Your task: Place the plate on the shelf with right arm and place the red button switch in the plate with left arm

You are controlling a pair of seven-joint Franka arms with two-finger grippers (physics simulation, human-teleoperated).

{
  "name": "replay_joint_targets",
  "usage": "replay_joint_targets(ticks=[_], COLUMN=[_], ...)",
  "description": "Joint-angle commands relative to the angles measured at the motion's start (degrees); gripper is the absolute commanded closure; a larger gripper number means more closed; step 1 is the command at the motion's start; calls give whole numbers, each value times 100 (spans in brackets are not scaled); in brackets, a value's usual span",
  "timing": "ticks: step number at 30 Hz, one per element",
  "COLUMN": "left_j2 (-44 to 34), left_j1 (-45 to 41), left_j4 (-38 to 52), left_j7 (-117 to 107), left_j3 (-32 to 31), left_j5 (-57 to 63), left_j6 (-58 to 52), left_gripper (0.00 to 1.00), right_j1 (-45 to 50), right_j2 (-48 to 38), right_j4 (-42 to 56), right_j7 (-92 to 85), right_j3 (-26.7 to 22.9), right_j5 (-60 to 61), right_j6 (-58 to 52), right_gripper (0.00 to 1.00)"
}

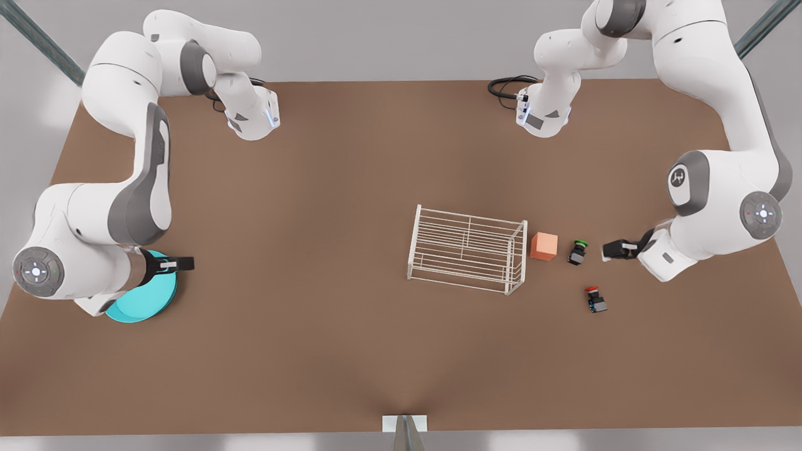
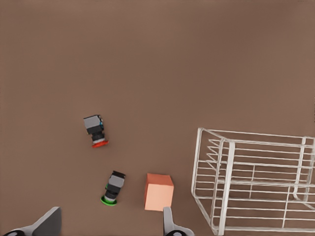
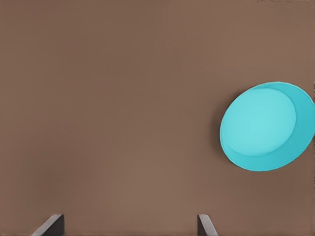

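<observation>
Left hand (image 1: 606,252) beside toppled red button switch (image 1: 595,300)

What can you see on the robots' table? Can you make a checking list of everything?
Surface: bare brown tabletop.
Job's things: round turquoise plate lies flat on the table; white wire shelf stands empty; red-capped black button switch lies on the table, apart from the rest.
Clutter: orange cube beside the shelf; green-capped black switch next to the cube.
Grippers: left gripper open, near the green switch, holding nothing; right gripper open, over the plate's edge, holding nothing.
Cables: black cable loop behind an arm base.
Surroundings: grey walls, grey diagonal struts in the corners.
</observation>
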Motion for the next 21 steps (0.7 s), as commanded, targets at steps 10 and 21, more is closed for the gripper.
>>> replay_joint_targets(ticks=[10, 21], left_j2=[619, 1551], left_j1=[-80, 149], left_j4=[-49, -146], left_j7=[-119, -841], left_j3=[-7, 2], left_j5=[159, 529], left_j6=[1009, 1870], left_gripper=[0, 0], right_j1=[-1359, -3109], right_j2=[548, 1401], right_j4=[-1542, -1639], right_j7=[-2832, -6822], right_j3=[-346, -337], right_j5=[624, 1732], right_j6=[2477, 3207], right_gripper=[0, 0])
